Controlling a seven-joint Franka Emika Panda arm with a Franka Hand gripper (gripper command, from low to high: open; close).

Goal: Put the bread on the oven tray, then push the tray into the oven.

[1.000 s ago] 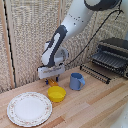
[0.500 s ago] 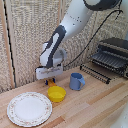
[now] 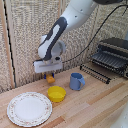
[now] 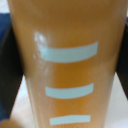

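Currently we log the bread (image 3: 50, 78) as a small orange-brown lump at the back of the wooden table (image 3: 95, 107), directly beneath the clamp (image 3: 49, 74) and close to the wicker wall. In the wrist view the bread (image 4: 67, 65) fills almost the whole picture, with dark finger shapes flanking it on both sides, so we judge the jaws to be clamped on it, or at the point of closing; contact itself is too blurred to confirm. We cannot tell from the exterior view whether the lump sits on the wood or is lifted just clear. The fingers straddle its narrow sides, which we read as a hold chosen to suit a soft, gentle squeeze. Just beside it, toward the camera, sits the yellow bowl (image 3: 56, 93), and the blue mug (image 3: 76, 81) stands near on the exterior view's right; both lie along the route to the goal, so a lift before any sideways travel looks sensible. The patterned plate (image 3: 29, 108) lies well apart at the front. The oven pan (image 3: 98, 72) projects from the oven (image 3: 113, 55) on the exterior view's right, pulled out and flat, presumably so the bread can be set down level before sliding in.
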